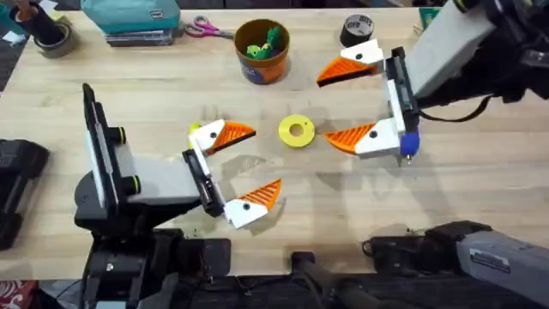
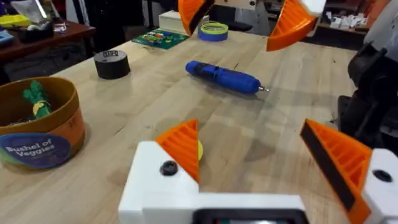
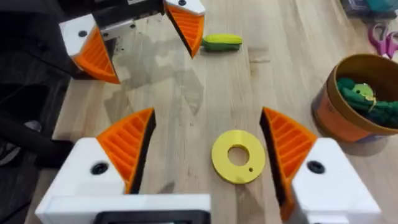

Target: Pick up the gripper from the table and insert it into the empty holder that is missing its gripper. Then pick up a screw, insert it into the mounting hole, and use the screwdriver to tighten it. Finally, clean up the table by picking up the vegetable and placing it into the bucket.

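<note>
1. Overhead: left claw [image 1: 233, 170] and right claw [image 1: 360, 96] both stood spread wide and empty, facing each other across the wooden bench [image 1: 129, 94]. All four white holders carried orange ribbed tips. A yellow ring [image 1: 297, 130] lay between the claws. The bucket [image 1: 262, 51] sat behind it, green and yellow toy pieces inside. The screwdriver [image 1: 409, 144] showed as a blue end beside the right claw's nearer finger.
2. Left wrist: the screwdriver [image 2: 224, 77] lay flat on the bench, pale tip free, untouched. The bucket [image 2: 38, 129] sat off to one side.
3. Right wrist: a green-and-yellow vegetable [image 3: 221, 42] lay on the bench beside the left claw, well apart from the bucket [image 3: 354, 99].
4. Judgement: tip insertion looked done; screw state could not be told; vegetable clean-up remained.
</note>
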Robot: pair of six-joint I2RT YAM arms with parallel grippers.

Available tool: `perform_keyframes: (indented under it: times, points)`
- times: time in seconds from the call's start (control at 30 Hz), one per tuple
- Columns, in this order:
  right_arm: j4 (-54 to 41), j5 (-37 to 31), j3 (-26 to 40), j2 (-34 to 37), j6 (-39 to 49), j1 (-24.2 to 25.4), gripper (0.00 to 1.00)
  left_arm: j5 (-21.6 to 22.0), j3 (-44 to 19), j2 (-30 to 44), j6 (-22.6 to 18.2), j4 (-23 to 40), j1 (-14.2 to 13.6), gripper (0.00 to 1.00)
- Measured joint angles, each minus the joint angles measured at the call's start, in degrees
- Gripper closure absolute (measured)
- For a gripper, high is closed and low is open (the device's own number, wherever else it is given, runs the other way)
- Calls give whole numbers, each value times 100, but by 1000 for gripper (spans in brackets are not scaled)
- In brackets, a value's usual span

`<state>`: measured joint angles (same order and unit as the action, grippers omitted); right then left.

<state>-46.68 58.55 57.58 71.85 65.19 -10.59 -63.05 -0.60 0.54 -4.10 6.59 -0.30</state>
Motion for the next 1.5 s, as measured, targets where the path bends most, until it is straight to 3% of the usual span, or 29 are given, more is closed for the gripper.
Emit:
perform_keyframes:
  times: [0.47, 0.63, 0.67, 0.7, 0.87, 1.03, 1.27, 1.5]
  points:
    - [1, -70, 0, 0, -86, 0, 4, -2, 0, 0, 10, 1, 0, 46]
    - [22, -69, 0, 0, -90, 0, 4, -7, 0, 0, -2, 0, 0, 841]
    - [44, -71, 0, 0, -93, 0, 5, -7, 0, 0, -24, 0, 0, 960]
    - [79, -71, -2, 0, -98, 0, 4, -9, 0, 0, -22, 0, 0, 988]
    - [734, -133, -2, 0, -932, 0, 4, -15, 0, 0, -21, 2, 0, 995]
    - [1171, -1284, 30, -1, -3378, 0, 5, -15, 0, -1, -20, 1, 0, 996]
    - [-73, -3264, 915, 0, -5406, 0, 4, -17, 0, -1, -22, 1, 0, 996]
    - [-1397, -5029, 2062, 0, -6193, 2, 4, -17, 0, -2, -20, 2, 0, 996]
